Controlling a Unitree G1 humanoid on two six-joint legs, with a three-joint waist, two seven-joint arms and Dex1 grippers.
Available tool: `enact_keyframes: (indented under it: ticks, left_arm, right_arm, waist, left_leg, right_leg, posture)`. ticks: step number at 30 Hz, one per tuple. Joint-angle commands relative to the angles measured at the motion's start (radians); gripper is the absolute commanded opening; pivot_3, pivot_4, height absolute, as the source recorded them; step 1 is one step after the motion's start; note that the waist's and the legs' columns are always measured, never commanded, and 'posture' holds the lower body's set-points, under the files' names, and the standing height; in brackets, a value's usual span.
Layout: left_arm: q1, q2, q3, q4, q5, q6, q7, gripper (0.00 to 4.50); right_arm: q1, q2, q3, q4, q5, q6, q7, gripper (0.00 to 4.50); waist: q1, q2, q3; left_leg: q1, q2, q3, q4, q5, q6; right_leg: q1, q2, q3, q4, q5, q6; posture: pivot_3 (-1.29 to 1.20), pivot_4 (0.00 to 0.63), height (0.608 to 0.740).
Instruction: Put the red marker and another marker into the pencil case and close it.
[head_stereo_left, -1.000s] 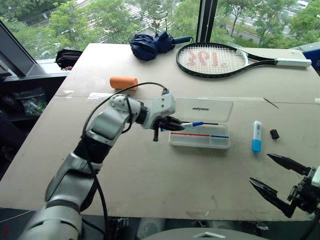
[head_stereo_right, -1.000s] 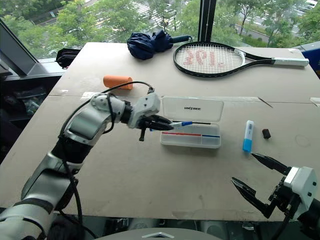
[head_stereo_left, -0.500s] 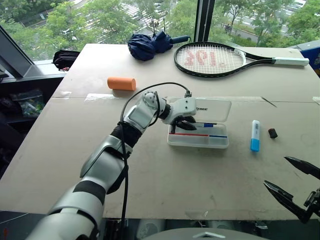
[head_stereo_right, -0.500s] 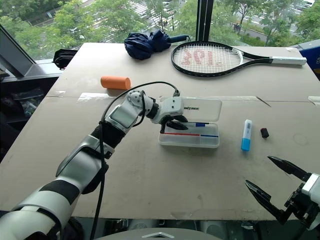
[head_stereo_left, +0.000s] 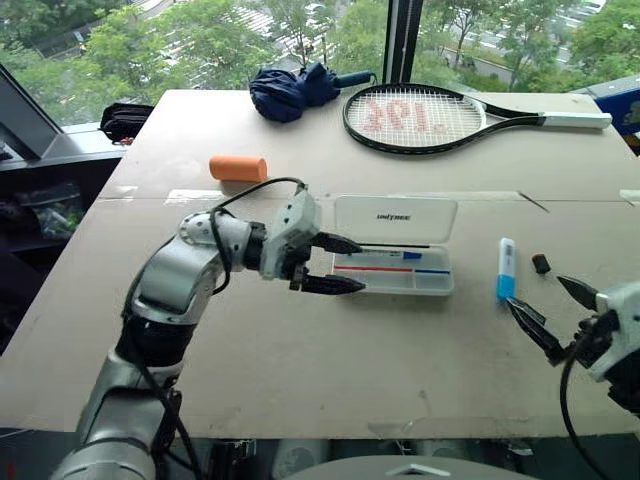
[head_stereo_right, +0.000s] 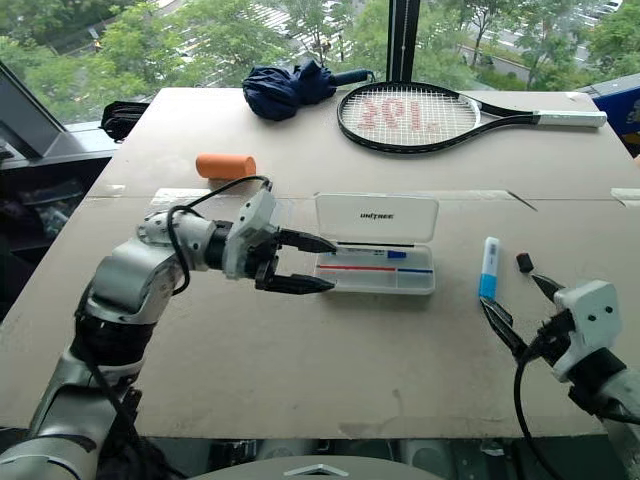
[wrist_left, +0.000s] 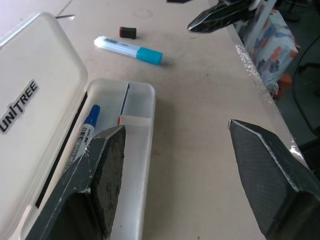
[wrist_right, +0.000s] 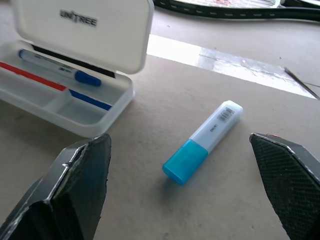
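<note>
The pencil case lies open mid-table, its white lid tipped back. A blue-capped marker rests along the tray's rear wall, also seen in the right wrist view as the marker. The red marker is out of view. My left gripper is open and empty just left of the case, one finger over the tray's end. A white-and-blue marker lies on the table right of the case. My right gripper is open, just short of that marker.
A small black cap lies beside the white-and-blue marker. An orange cylinder, a folded blue umbrella and a tennis racket lie at the back of the table. The front table edge runs below both arms.
My left gripper carried the blue-capped marker over the case, opened and left it in the tray, then drew back to the left. My right gripper came forward toward the white-and-blue marker.
</note>
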Motion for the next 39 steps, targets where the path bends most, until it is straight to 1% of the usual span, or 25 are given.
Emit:
enact_keyframes:
  ticks: [1, 4, 6, 10, 11, 12, 17, 18, 19, 23, 24, 25, 26, 28, 29, 30, 31, 32, 35, 38, 39]
  left_arm:
    - [0.125, 0.040, 0.135, -0.196, -0.143, 0.036, 0.034, 3.28]
    - [0.209, 0.049, 0.185, -0.272, -0.192, 0.044, 0.093, 3.28]
    - [0.238, 0.053, 0.195, -0.302, -0.205, 0.037, 0.129, 3.28]
    - [0.257, 0.060, 0.183, -0.334, -0.222, 0.033, 0.188, 3.28]
    - [0.258, 0.060, 0.179, -0.346, -0.230, 0.041, 0.207, 3.39]
    - [0.256, 0.062, 0.174, -0.357, -0.237, 0.048, 0.223, 3.39]
    - [0.244, 0.074, 0.155, -0.376, -0.261, 0.064, 0.282, 3.39]
    - [0.243, 0.077, 0.156, -0.382, -0.269, 0.073, 0.299, 3.39]
    - [0.246, 0.080, 0.160, -0.392, -0.274, 0.078, 0.316, 3.39]
    - [0.289, 0.075, 0.192, -0.398, -0.276, 0.085, 0.398, 3.39]
    - [0.306, 0.064, 0.200, -0.388, -0.292, 0.062, 0.383, 3.39]
    - [0.341, 0.078, 0.214, -0.382, -0.291, 0.034, 0.345, 3.39]
    - [0.383, 0.093, 0.243, -0.377, -0.305, 0.018, 0.305, 3.39]
    - [0.460, 0.128, 0.311, -0.371, -0.342, 0.005, 0.233, 3.39]
    - [0.488, 0.140, 0.344, -0.366, -0.368, 0.008, 0.217, 3.39]
    - [0.506, 0.149, 0.370, -0.362, -0.385, 0.009, 0.211, 3.39]
    - [0.526, 0.157, 0.395, -0.358, -0.395, 0.008, 0.206, 3.39]
    - [0.545, 0.169, 0.414, -0.359, -0.396, 0.004, 0.195, 3.39]
    - [0.571, 0.191, 0.447, -0.360, -0.395, 0.003, 0.207, 3.39]
    - [0.564, 0.215, 0.481, -0.360, -0.425, 0.014, 0.219, 3.39]
    - [0.569, 0.221, 0.490, -0.359, -0.430, 0.016, 0.219, 3.39]
  right_arm:
    - [-0.111, -0.021, 0.067, -0.014, -0.057, 0.239, -0.168, 4.50]
    - [-0.237, 0.042, 0.053, 0.027, 0.003, 0.418, -0.244, 4.50]
    - [-0.331, 0.090, 0.066, 0.088, -0.022, 0.507, -0.314, 4.50]
    - [-0.431, 0.140, 0.095, 0.176, -0.060, 0.587, -0.364, 4.50]
    - [-0.448, 0.147, 0.103, 0.200, -0.075, 0.590, -0.374, 3.96]
    - [-0.461, 0.153, 0.104, 0.217, -0.080, 0.597, -0.377, 3.71]
    - [-0.476, 0.140, 0.099, 0.217, -0.091, 0.601, -0.363, 1.35]
    - [-0.469, 0.116, 0.103, 0.208, -0.093, 0.594, -0.343, 0.88]
    - [-0.461, 0.091, 0.104, 0.196, -0.090, 0.583, -0.317, 0.66]
    - [-0.443, -0.025, 0.094, 0.151, -0.046, 0.529, -0.173, 0.66]
    - [-0.440, -0.055, 0.095, 0.137, -0.024, 0.504, -0.117, 0.66]
    - [-0.445, -0.093, 0.091, 0.113, 0.016, 0.472, -0.029, 0.66]
    - [-0.461, -0.137, 0.086, 0.096, 0.071, 0.427, 0.091, 0.66]
    - [-0.502, -0.255, 0.128, 0.092, 0.099, 0.352, 0.273, 0.66]
    - [-0.534, -0.317, 0.174, 0.108, 0.096, 0.311, 0.361, 0.66]
    - [-0.575, -0.362, 0.223, 0.128, 0.088, 0.277, 0.429, 0.66]
    - [-0.639, -0.382, 0.280, 0.158, 0.086, 0.257, 0.481, 0.66]
    - [-0.708, -0.385, 0.338, 0.189, 0.082, 0.248, 0.518, 0.66]
    - [-0.899, -0.327, 0.525, 0.294, 0.007, 0.208, 0.575, 0.66]
    - [-1.006, -0.279, 0.701, 0.374, -0.093, 0.133, 0.655, 0.66]
    - [-1.025, -0.267, 0.737, 0.394, -0.116, 0.117, 0.671, 0.66]
  waist:
    - [0.004, 0.001, 0.000]
    - [0.016, 0.001, 0.000]
    - [0.016, 0.000, 0.000]
    - [0.012, 0.000, -0.001]
    - [0.010, 0.000, -0.001]
    - [0.009, -0.001, -0.001]
    - [0.012, -0.001, -0.002]
    - [0.013, -0.001, -0.002]
    - [0.014, -0.001, -0.002]
    - [0.009, -0.001, -0.001]
    - [0.005, 0.000, -0.001]
    - [0.002, 0.001, 0.000]
    - [-0.004, 0.001, 0.000]
    - [-0.025, 0.006, 0.003]
    - [-0.028, 0.006, 0.003]
    - [-0.030, 0.006, 0.004]
    - [-0.029, 0.005, 0.003]
    - [-0.029, 0.003, 0.003]
    - [-0.030, 0.002, 0.004]
    - [-0.016, 0.002, 0.005]
    - [-0.013, 0.001, 0.005]
  left_leg:
    - [0.000, 0.000, 0.001, 0.000, 0.000, 0.000]
    - [0.000, -0.002, 0.001, 0.000, 0.000, 0.000]
    - [0.000, -0.002, -0.001, 0.000, 0.000, 0.000]
    - [0.000, -0.003, 0.001, 0.000, 0.000, 0.000]
    - [0.001, -0.003, 0.001, 0.000, 0.000, 0.000]
    - [0.001, -0.003, 0.001, 0.000, 0.000, 0.000]
    - [0.001, -0.003, 0.001, 0.000, 0.000, 0.000]
    - [0.001, -0.003, 0.001, 0.000, 0.000, 0.000]
    - [0.001, -0.003, 0.001, 0.000, 0.000, 0.000]
    - [0.001, -0.004, 0.002, 0.000, 0.000, 0.001]
    - [0.001, -0.003, 0.001, 0.000, 0.000, 0.001]
    - [0.001, -0.003, 0.002, 0.000, 0.000, 0.001]
    - [0.001, -0.003, 0.002, -0.001, 0.000, 0.001]
    - [0.001, -0.002, 0.003, -0.002, 0.000, 0.001]
    - [0.003, -0.001, 0.005, -0.004, 0.000, 0.001]
    - [0.003, -0.001, 0.004, -0.005, 0.000, 0.001]
    - [0.003, 0.000, 0.003, -0.005, 0.000, 0.001]
    - [0.004, 0.001, 0.001, -0.005, 0.000, 0.001]
    - [0.004, 0.001, 0.001, -0.006, 0.000, 0.001]
    - [0.003, 0.001, 0.001, -0.005, 0.000, 0.001]
    - [0.002, 0.001, 0.001, -0.005, 0.000, 0.001]
  right_leg:
    - [0.000, -0.001, 0.000, 0.000, 0.000, 0.000]
    - [0.001, -0.002, 0.000, -0.001, 0.000, 0.000]
    - [0.002, -0.002, 0.000, -0.002, 0.000, 0.000]
    - [0.002, -0.002, -0.001, -0.002, 0.000, 0.000]
    - [0.001, -0.001, -0.002, -0.002, 0.000, 0.000]
    - [0.002, 0.000, -0.001, -0.002, 0.000, 0.000]
    - [0.002, 0.000, -0.002, -0.002, 0.000, 0.000]
    - [0.002, 0.000, -0.002, -0.002, 0.000, 0.000]
    - [0.002, 0.000, -0.002, -0.002, 0.000, 0.000]
    - [0.002, -0.001, -0.001, -0.003, 0.000, 0.001]
    - [0.002, -0.001, -0.001, -0.003, 0.000, 0.001]
    - [0.001, 0.000, -0.001, -0.003, 0.000, 0.001]
    - [0.001, 0.000, -0.001, -0.003, 0.000, 0.001]
    - [0.000, 0.001, 0.000, -0.003, 0.000, 0.001]
    - [-0.001, 0.001, 0.002, -0.002, 0.000, 0.001]
    - [-0.001, 0.001, 0.000, -0.003, 0.000, 0.001]
    - [0.000, 0.002, -0.001, -0.003, 0.000, 0.000]
    - [0.000, 0.002, -0.002, -0.003, 0.000, 0.000]
    - [0.000, 0.003, -0.002, -0.003, 0.000, 0.000]
    - [0.000, 0.002, -0.002, -0.003, 0.000, 0.000]
    - [-0.001, 0.002, -0.002, -0.004, 0.000, 0.000]
  posture:
    - [0.00, 0.150, 0.730]
    - [0.00, 0.150, 0.730]
    - [0.00, 0.150, 0.730]
    - [0.00, 0.150, 0.730]
    - [0.00, 0.150, 0.730]
    - [0.00, 0.150, 0.730]
    - [0.00, 0.150, 0.730]
    - [0.00, 0.150, 0.730]
    - [0.00, 0.150, 0.730]
    - [0.00, 0.150, 0.730]
    - [0.00, 0.150, 0.730]
    - [0.00, 0.150, 0.730]
    - [0.00, 0.150, 0.730]
    - [0.00, 0.150, 0.730]
    - [0.00, 0.150, 0.730]
    - [0.00, 0.150, 0.730]
    - [0.00, 0.150, 0.730]
    - [0.00, 0.150, 0.730]
    - [0.00, 0.150, 0.730]
    - [0.00, 0.150, 0.730]
    - [0.00, 0.150, 0.730]
